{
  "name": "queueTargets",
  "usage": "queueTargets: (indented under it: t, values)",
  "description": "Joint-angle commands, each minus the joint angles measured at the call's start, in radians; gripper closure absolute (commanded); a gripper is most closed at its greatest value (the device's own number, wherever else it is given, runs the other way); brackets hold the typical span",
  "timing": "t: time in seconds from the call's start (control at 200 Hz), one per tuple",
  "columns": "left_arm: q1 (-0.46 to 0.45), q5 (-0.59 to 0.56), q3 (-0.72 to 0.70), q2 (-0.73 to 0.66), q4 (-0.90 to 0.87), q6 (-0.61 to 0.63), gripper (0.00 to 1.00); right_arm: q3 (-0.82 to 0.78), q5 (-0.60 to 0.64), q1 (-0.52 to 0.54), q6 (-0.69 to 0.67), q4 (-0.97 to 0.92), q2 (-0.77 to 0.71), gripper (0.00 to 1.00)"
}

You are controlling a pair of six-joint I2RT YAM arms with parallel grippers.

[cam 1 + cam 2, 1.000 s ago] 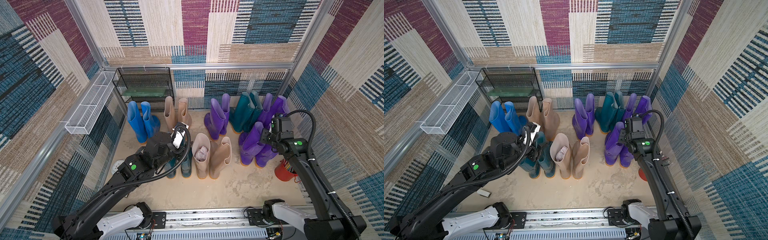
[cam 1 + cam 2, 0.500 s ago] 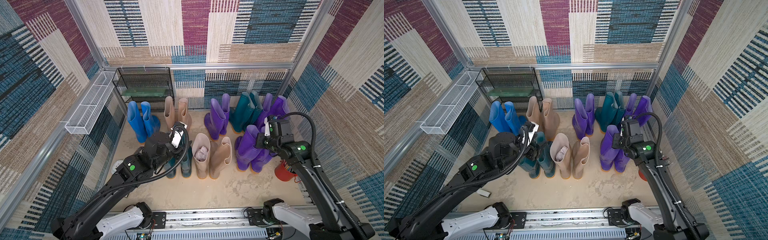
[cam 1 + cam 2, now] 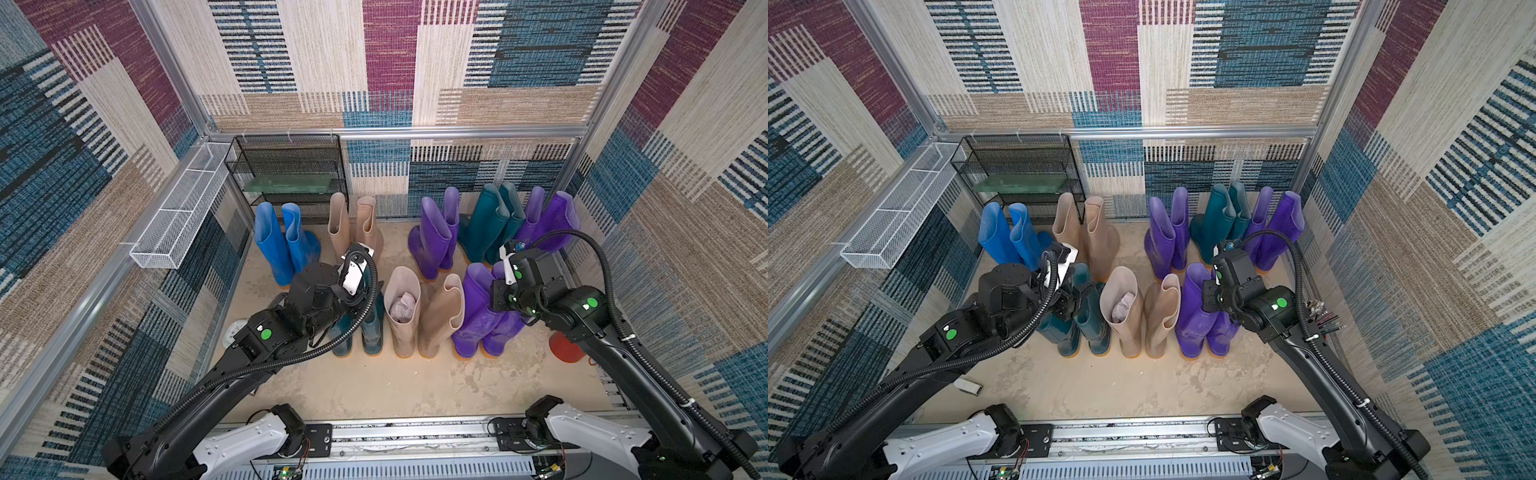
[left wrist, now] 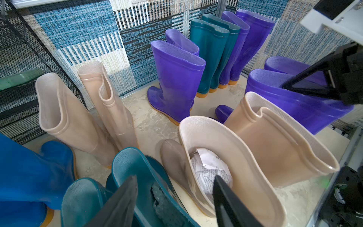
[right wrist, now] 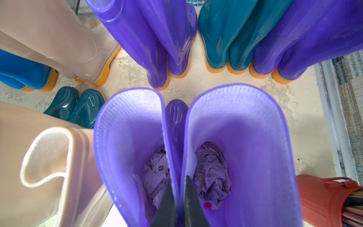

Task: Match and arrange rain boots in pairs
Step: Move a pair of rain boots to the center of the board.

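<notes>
Pinching together the tops of two purple boots [image 5: 245,127] with right gripper [image 5: 178,182]; left gripper [image 4: 175,178] spread wide, empty, above teal boots [image 4: 121,161].

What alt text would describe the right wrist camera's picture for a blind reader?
The right gripper pinches the touching rims of two glossy purple rubber rain boots, each stuffed with crumpled newspaper. More purple, teal, beige and blue boots stand beyond.

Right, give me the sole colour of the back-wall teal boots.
Orange-yellow; the soles show best in the right wrist view.
</notes>
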Motion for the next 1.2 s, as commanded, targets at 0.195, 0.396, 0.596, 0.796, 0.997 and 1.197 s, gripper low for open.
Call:
queueTargets:
  t: [0.195, 0.396, 0.596, 0.796, 0.997, 1.197]
  values:
    - [0.009, 0.007, -0.005, 0.003, 0.04, 0.01, 0.37, -0.07, 0.011, 0.044, 0.103, 0.204, -0.036, 1.0]
    - [0.012, 0.01, -0.003, -0.001, 0.04, 0.009, 0.37, -0.089, 0.009, 0.013, 0.08, 0.262, -0.015, 1.0]
    - [0.013, 0.011, -0.006, -0.004, 0.04, 0.01, 0.37, -0.108, -0.02, -0.001, 0.099, 0.275, -0.033, 0.92]
    - [0.015, 0.015, -0.001, -0.001, 0.037, 0.012, 0.37, -0.102, -0.034, -0.025, 0.087, 0.24, -0.059, 0.57]
    - [0.015, 0.008, -0.002, -0.008, 0.037, 0.013, 0.36, -0.072, -0.032, -0.036, 0.069, 0.203, -0.06, 0.32]
    - [0.015, -0.014, -0.003, -0.027, 0.04, 0.031, 0.35, 0.02, 0.0, -0.042, 0.027, 0.148, -0.062, 0.05]
